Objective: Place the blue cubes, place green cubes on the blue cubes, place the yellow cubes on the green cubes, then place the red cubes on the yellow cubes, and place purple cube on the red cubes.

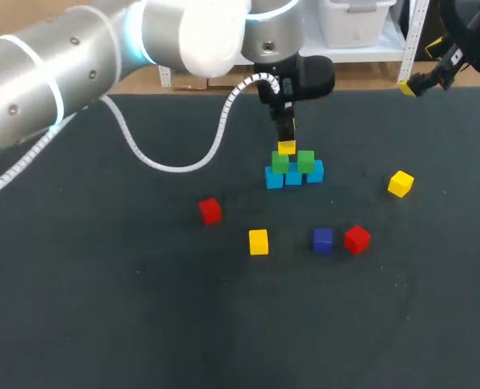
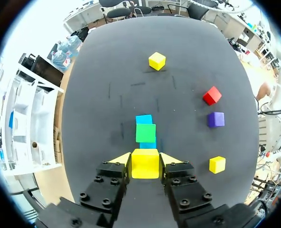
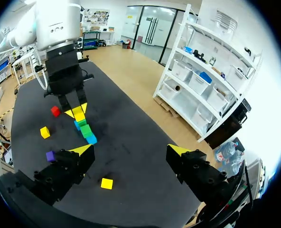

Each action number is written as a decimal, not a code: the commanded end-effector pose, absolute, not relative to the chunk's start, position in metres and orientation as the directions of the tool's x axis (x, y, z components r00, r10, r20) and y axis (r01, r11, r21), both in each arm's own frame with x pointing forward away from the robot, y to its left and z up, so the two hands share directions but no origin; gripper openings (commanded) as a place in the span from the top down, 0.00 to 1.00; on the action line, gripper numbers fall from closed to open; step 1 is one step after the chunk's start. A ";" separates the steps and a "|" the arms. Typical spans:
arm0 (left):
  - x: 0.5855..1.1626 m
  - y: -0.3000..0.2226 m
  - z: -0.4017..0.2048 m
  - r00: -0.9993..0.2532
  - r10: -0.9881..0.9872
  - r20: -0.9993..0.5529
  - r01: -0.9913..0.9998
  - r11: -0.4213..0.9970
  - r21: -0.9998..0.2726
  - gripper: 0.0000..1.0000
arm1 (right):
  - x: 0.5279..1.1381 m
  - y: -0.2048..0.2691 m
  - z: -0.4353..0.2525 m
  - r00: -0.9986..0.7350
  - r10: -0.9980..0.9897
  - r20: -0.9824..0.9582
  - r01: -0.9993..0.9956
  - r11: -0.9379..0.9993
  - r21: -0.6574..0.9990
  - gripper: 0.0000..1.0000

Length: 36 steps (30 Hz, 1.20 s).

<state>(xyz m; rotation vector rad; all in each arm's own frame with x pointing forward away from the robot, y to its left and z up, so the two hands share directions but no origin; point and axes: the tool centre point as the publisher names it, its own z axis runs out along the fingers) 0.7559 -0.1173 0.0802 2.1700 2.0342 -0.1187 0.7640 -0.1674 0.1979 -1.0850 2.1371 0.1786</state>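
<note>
Black desk (image 1: 102,324): dark matte top, cubes spread over its middle.
Loose: red cubes (image 1: 210,211), purple cube (image 1: 323,240), spare yellow cubes (image 1: 259,241), all apart.
Left pincer (image 2: 145,159): clenched on held yellow cube (image 2: 145,166).
Held yellow cube: just above green cubes (image 1: 280,163), which sit on blue cubes (image 1: 293,176).
Right pincer (image 3: 131,150): released, at the desk's far right edge.

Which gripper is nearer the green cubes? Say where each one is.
Left. The left gripper, shut on a yellow cube, hovers just above the green cubes; the right gripper is open, well away to their right.
</note>
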 end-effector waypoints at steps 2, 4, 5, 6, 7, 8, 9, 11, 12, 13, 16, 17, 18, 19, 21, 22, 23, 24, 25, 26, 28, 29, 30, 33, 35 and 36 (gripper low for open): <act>0.767 -0.126 0.075 0.063 0.985 -0.158 0.998 -0.058 0.035 1.00 | 0.764 -0.167 0.198 -0.385 -0.648 -0.657 -0.748 0.636 -0.188 0.00; 0.769 -0.126 0.073 0.057 0.986 -0.158 0.998 -0.052 0.037 1.00 | 0.764 -0.167 0.198 -0.385 -0.648 -0.657 -0.748 0.636 -0.188 0.00; 0.771 -0.125 0.072 0.054 0.986 -0.158 0.998 -0.048 0.037 1.00 | 0.764 -0.167 0.198 -0.385 -0.648 -0.657 -0.748 0.636 -0.188 0.00; 0.772 -0.125 0.072 0.051 0.986 -0.157 0.998 -0.046 0.037 1.00 | 0.764 -0.167 0.198 -0.385 -0.648 -0.657 -0.748 0.636 -0.188 0.00; 0.773 -0.125 0.071 0.047 0.987 -0.156 0.998 -0.042 0.036 1.00 | 0.764 -0.167 0.198 -0.385 -0.648 -0.657 -0.748 0.636 -0.188 0.00; 0.774 -0.125 0.071 0.046 0.987 -0.155 0.999 -0.041 0.036 1.00 | 0.764 -0.167 0.198 -0.385 -0.648 -0.657 -0.748 0.636 -0.188 0.00; 0.774 -0.125 0.070 0.044 0.987 -0.153 0.999 -0.039 0.036 1.00 | 0.764 -0.167 0.198 -0.385 -0.648 -0.657 -0.748 0.636 -0.188 0.00; 0.775 -0.125 0.069 0.039 0.988 -0.150 0.999 -0.034 0.032 1.00 | 0.764 -0.167 0.198 -0.385 -0.648 -0.657 -0.748 0.636 -0.188 0.00; 0.775 -0.126 0.069 0.036 0.988 -0.151 0.999 -0.031 0.032 1.00 | 0.764 -0.167 0.198 -0.385 -0.648 -0.657 -0.748 0.636 -0.188 0.00; 0.775 -0.126 0.068 0.035 0.988 -0.151 0.999 -0.031 0.030 1.00 | 0.764 -0.167 0.198 -0.385 -0.648 -0.657 -0.748 0.636 -0.188 0.00; 0.774 -0.127 0.067 0.034 0.988 -0.154 0.999 -0.030 0.029 1.00 | 0.764 -0.167 0.198 -0.385 -0.648 -0.657 -0.748 0.636 -0.188 0.00; 0.773 -0.128 0.066 0.034 0.987 -0.154 0.999 -0.030 0.028 1.00 | 0.764 -0.167 0.198 -0.385 -0.648 -0.657 -0.748 0.636 -0.188 0.00; 0.773 -0.128 0.066 0.035 0.988 -0.153 0.999 -0.031 0.027 1.00 | 0.764 -0.167 0.198 -0.385 -0.648 -0.657 -0.748 0.636 -0.188 0.00; 0.773 -0.128 0.066 0.035 0.988 -0.152 0.999 -0.031 0.026 1.00 | 0.764 -0.167 0.198 -0.385 -0.648 -0.657 -0.748 0.636 -0.188 0.00; 0.773 -0.128 0.065 0.034 0.988 -0.151 0.999 -0.030 0.025 1.00 | 0.764 -0.167 0.198 -0.385 -0.648 -0.657 -0.748 0.636 -0.188 0.00; 0.773 -0.129 0.064 0.034 0.988 -0.150 0.999 -0.030 0.025 1.00 | 0.764 -0.167 0.198 -0.385 -0.648 -0.657 -0.748 0.636 -0.188 0.00; 0.773 -0.129 0.064 0.033 0.988 -0.151 0.999 -0.029 0.025 1.00 | 0.764 -0.167 0.198 -0.385 -0.648 -0.657 -0.748 0.636 -0.188 0.00; 0.774 -0.129 0.064 0.032 0.988 -0.150 0.999 -0.029 0.025 1.00 | 0.764 -0.167 0.198 -0.385 -0.648 -0.657 -0.748 0.636 -0.188 0.00; 0.774 -0.129 0.063 0.032 0.988 -0.149 0.999 -0.029 0.025 1.00 | 0.764 -0.167 0.198 -0.385 -0.648 -0.657 -0.748 0.636 -0.188 0.00; 0.774 -0.129 0.063 0.032 0.988 -0.148 0.999 -0.028 0.025 1.00 | 0.764 -0.167 0.198 -0.385 -0.648 -0.657 -0.748 0.636 -0.188 0.00; 0.774 -0.129 0.061 0.032 0.989 -0.145 0.999 -0.028 0.025 1.00 | 0.764 -0.167 0.198 -0.385 -0.648 -0.657 -0.748 0.636 -0.188 0.00; 0.774 -0.129 0.061 0.031 0.989 -0.145 0.999 -0.028 0.025 1.00 | 0.764 -0.167 0.198 -0.385 -0.648 -0.657 -0.748 0.636 -0.188 0.00; 0.774 -0.129 0.061 0.030 0.989 -0.144 0.999 -0.027 0.024 1.00 | 0.764 -0.167 0.198 -0.385 -0.648 -0.657 -0.748 0.636 -0.188 0.00; 0.774 -0.129 0.061 0.027 0.989 -0.144 0.999 -0.024 0.022 1.00 | 0.764 -0.167 0.198 -0.385 -0.648 -0.657 -0.748 0.636 -0.188 0.00; 0.774 -0.128 0.061 0.025 0.989 -0.144 1.000 -0.023 0.020 0.88 | 0.764 -0.167 0.198 -0.385 -0.648 -0.657 -0.748 0.636 -0.188 0.00; 0.774 -0.128 0.061 0.025 0.989 -0.144 1.000 -0.023 0.017 0.76 | 0.764 -0.167 0.198 -0.385 -0.648 -0.657 -0.748 0.636 -0.188 0.00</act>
